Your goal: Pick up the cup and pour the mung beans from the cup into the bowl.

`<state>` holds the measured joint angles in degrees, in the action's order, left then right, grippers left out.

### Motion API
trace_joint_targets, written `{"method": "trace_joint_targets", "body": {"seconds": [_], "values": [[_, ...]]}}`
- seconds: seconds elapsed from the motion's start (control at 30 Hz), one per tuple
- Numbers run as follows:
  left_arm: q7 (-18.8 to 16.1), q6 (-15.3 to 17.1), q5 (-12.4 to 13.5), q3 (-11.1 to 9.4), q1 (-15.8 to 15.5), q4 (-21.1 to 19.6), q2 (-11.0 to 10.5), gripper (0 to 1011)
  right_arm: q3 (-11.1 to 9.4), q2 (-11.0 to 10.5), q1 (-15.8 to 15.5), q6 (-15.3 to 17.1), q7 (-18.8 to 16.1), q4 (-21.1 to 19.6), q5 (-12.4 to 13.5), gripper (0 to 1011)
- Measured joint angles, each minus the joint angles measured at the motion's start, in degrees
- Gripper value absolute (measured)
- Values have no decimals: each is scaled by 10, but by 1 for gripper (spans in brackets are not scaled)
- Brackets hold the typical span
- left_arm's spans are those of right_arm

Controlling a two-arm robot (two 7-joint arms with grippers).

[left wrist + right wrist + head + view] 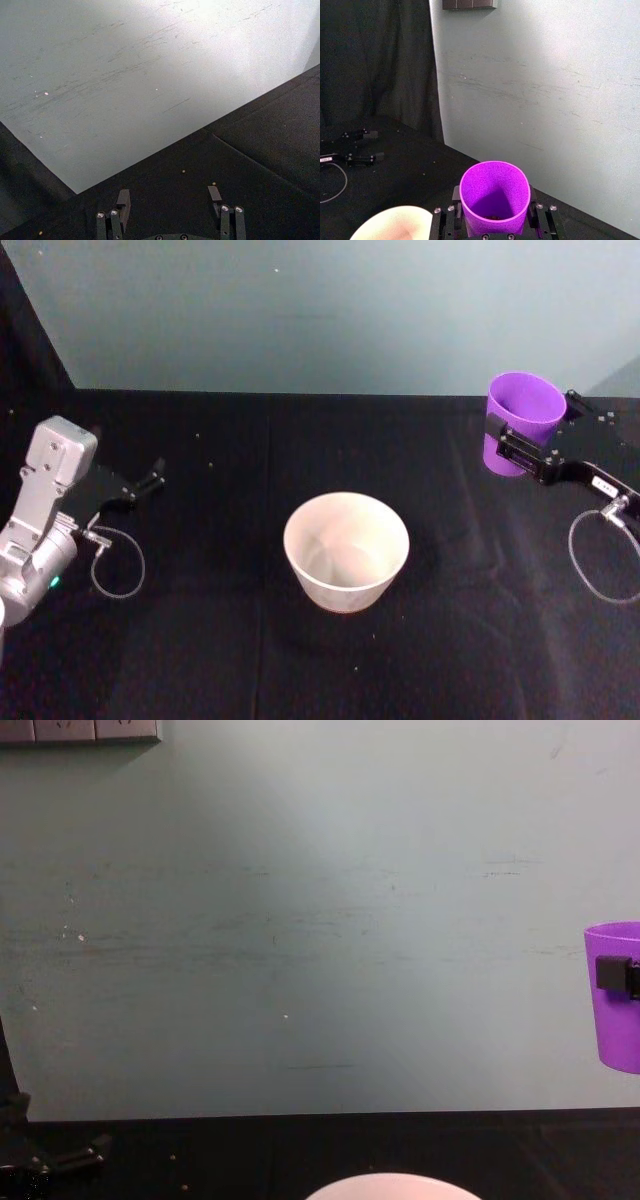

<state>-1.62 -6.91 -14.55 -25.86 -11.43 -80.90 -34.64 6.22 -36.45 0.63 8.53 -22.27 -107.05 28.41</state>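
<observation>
Against a pale green wall, above the black-clothed table's (200,660) far right corner, the right gripper (540,428) clamps the upright purple cup (520,400), well apart from the central bowl (346,550), while the left gripper (148,478) sits spread and empty at the left edge; tipping before reaching the bowl would likely scatter beans.

Open tabletop (470,540) is being left between the bowl (346,550) and the raised cup (524,410), gripped by the right end effector (540,427). The bowl's mouth is being left unobstructed. The far side is being closed off by the wall (330,310).
</observation>
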Motion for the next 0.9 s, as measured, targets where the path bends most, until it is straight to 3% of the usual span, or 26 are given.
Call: {"method": "trace_joint_targets", "body": {"seconds": [0.9], "values": [[0, 0, 0, 0, 0, 0, 0, 1011, 0, 0, 0, 0, 0, 0, 0, 724]]}}
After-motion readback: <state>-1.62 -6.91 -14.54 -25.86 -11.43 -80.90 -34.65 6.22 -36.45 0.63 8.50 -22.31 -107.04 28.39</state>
